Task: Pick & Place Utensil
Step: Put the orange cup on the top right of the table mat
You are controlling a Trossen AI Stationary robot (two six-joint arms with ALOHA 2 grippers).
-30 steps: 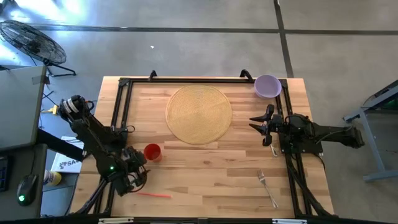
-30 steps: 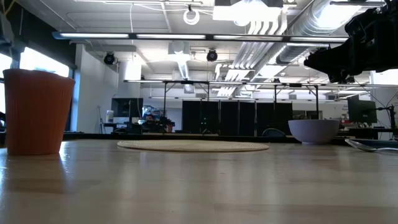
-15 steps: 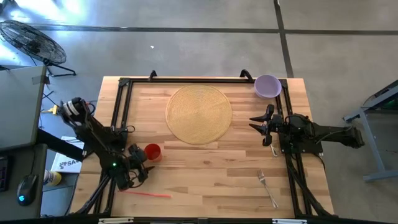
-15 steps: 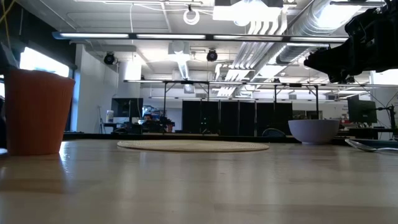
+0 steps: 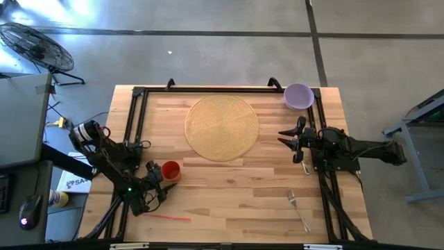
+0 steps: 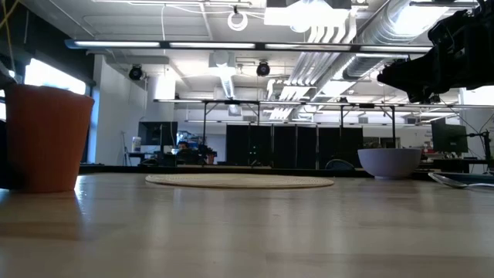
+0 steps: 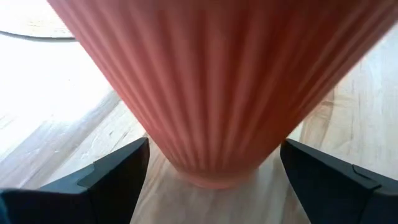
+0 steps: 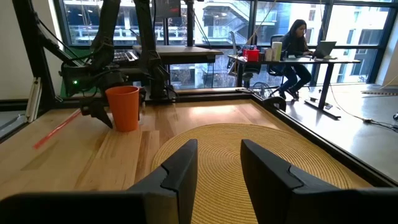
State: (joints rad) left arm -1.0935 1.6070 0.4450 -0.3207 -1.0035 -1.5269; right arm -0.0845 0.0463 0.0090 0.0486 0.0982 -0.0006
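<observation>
A ribbed red cup (image 5: 171, 170) stands upright on its base on the wooden table, near the left side. My left gripper (image 5: 158, 182) is open right at it; in the left wrist view its fingers stand on either side of the cup's base (image 7: 214, 177) with a gap showing at each side. A thin red stick (image 5: 168, 217) lies flat by the near edge. A metal fork (image 5: 298, 209) lies flat near the right near corner. My right gripper (image 5: 283, 137) is open above the table, just right of the round woven mat (image 5: 222, 127).
A purple bowl (image 5: 298, 95) stands at the far right corner. A black frame (image 5: 137, 111) runs along the table's left, far and right sides. The right wrist view shows a person (image 8: 297, 46) at a desk in the room beyond the table.
My left arm has shifted slightly beside the cup, its upper part moving toward the near edge; the gripper stays at the cup. The cup, stick and fork lie where they were.
</observation>
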